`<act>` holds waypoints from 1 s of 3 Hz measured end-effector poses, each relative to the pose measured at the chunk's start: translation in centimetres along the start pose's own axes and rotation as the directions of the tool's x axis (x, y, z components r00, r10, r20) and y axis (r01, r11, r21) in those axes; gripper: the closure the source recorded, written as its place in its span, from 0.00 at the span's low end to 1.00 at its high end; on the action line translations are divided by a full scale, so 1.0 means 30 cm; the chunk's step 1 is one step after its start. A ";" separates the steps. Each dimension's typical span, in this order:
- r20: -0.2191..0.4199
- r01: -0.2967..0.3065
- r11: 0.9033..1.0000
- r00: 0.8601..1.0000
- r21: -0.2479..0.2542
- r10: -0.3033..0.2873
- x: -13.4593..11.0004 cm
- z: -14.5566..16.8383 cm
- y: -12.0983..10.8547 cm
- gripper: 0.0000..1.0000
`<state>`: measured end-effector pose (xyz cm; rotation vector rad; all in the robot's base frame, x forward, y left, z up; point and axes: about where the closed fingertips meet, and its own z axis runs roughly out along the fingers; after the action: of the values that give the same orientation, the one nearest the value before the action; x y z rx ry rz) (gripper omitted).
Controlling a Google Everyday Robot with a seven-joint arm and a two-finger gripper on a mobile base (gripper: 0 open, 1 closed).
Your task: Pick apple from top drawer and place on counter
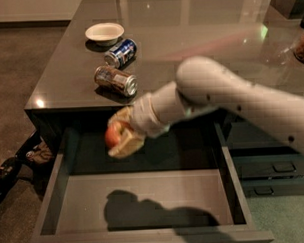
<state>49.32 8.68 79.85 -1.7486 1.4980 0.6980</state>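
Observation:
My gripper [118,135] is shut on the red apple [112,135] and holds it in the air above the back of the open top drawer [145,201], just below the counter's front edge. The apple shows between the pale fingers [127,143], partly covered by them. The glossy dark grey counter [189,37] lies behind and above. My white arm reaches in from the right and casts a shadow on the drawer bottom.
Two soda cans lie on the counter's left part, a brown one [115,80] near the front edge and a blue one [120,52] behind it. A white bowl [104,32] stands further back. Narrower stacked drawers [273,167] sit at the right. Dark objects lie on the floor at left [13,168].

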 end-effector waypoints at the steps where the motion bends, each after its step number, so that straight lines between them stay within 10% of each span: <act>1: -0.055 0.105 0.994 0.993 0.021 -0.104 -0.209 -0.169 -0.117 1.00; 2: -0.001 0.095 0.989 0.995 0.111 -0.095 -0.271 -0.389 -0.259 1.00; 3: -0.001 0.095 0.989 0.995 0.111 -0.095 -0.271 -0.389 -0.259 1.00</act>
<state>54.91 4.66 94.52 -1.7204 1.4130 0.5594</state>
